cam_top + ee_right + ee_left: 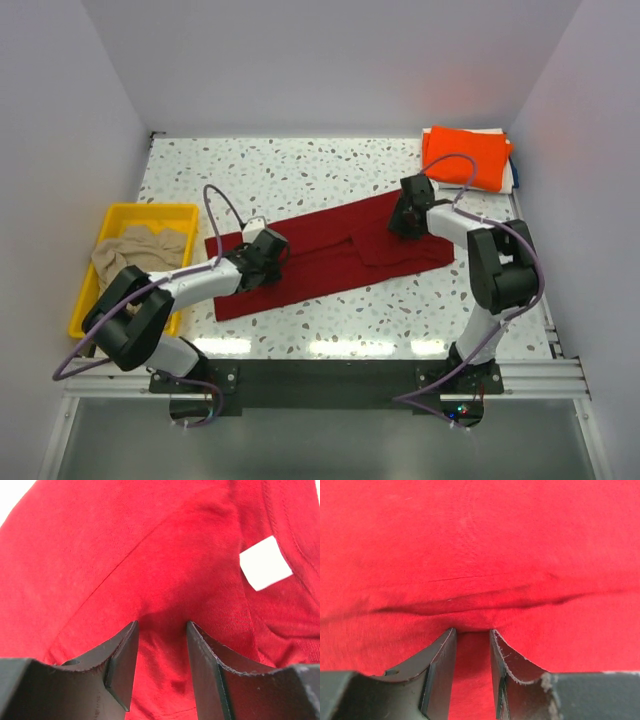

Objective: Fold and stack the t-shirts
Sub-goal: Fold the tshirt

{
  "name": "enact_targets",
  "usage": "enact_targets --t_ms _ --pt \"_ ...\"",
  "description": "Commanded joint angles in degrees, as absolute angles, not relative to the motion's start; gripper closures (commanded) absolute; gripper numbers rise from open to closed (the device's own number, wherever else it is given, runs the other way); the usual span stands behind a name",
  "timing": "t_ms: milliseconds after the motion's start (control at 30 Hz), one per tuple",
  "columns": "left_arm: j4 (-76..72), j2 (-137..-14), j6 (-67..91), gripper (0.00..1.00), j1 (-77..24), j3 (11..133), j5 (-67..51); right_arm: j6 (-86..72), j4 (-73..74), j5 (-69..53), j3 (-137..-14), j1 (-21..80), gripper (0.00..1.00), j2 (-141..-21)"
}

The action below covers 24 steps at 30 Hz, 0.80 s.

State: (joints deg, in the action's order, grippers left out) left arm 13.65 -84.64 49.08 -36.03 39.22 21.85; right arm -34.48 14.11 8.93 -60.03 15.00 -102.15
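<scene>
While red shirt [330, 255] lies spread slantwise on table [300, 170], left gripper [272, 250] pinches fold near its left end, right gripper [405, 215] sits part open over bunched cloth beside white neck label [265, 562]. Orange shirt [465, 155] folded at far right corner; beige shirt [140, 250] in yellow tray [85, 300].

Dark red cloth t-shirt [320, 265] spread mid-desk [300, 170], partly folded; bright orange cloth t-shirt [465, 155] folded, far right; beige cloth t-shirt [140, 250] crumpled, left.
</scene>
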Motion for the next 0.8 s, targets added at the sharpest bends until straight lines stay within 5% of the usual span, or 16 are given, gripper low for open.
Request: enact_targets --t_ms 0,433,767 --pt "19.0 -81.0 54.9 0.63 -39.7 35.8 19.8 -32.1 16.1 7.6 -63.4 16.1 0.53 -108.6" --pt "22.2 -80.1 72.8 0.63 -64.8 39.4 20.3 -18.7 30.1 7.9 -97.0 27.4 0.52 -129.4" --pt "14.7 -91.3 70.8 0.6 -67.5 48.4 19.7 -13.4 38.6 6.4 -118.2 29.0 0.47 -143.8"
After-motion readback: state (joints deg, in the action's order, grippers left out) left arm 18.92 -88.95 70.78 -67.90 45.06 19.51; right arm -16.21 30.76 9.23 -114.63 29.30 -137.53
